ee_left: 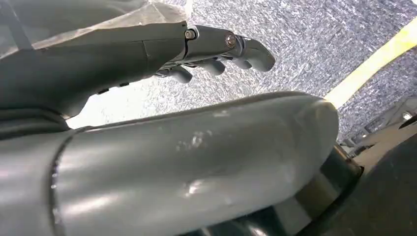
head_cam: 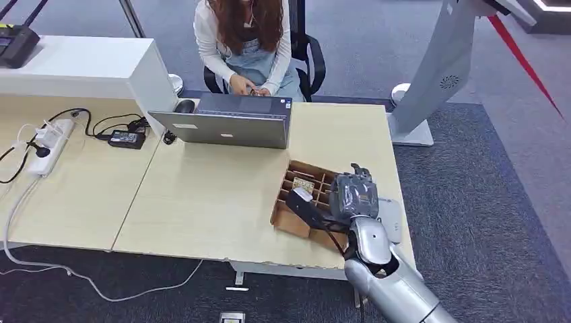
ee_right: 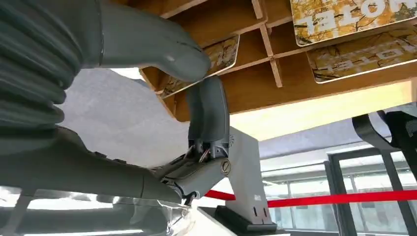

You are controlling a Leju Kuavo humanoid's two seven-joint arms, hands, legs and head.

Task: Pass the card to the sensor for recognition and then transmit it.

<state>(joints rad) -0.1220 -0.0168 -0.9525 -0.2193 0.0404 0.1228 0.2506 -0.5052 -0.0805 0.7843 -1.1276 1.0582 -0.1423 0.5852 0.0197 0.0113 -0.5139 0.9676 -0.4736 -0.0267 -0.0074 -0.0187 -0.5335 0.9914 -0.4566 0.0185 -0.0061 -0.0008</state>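
Right hand (head_cam: 355,195) over wooden card tray (head_cam: 291,219), thumb and finger pinching a card (ee_right: 199,64) there. Left hand (ee_left: 147,54) released, above grey carpet. Light wood counter (head_cam: 202,195); laptop (head_cam: 225,121) far side

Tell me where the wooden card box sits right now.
The wooden card box sits on the light wooden table near its front right corner, in front of the laptop, with the right hand directly at its right side.

person (head_cam: 246,40) at laptop (head_cam: 225,121), power strip (head_cam: 48,145)
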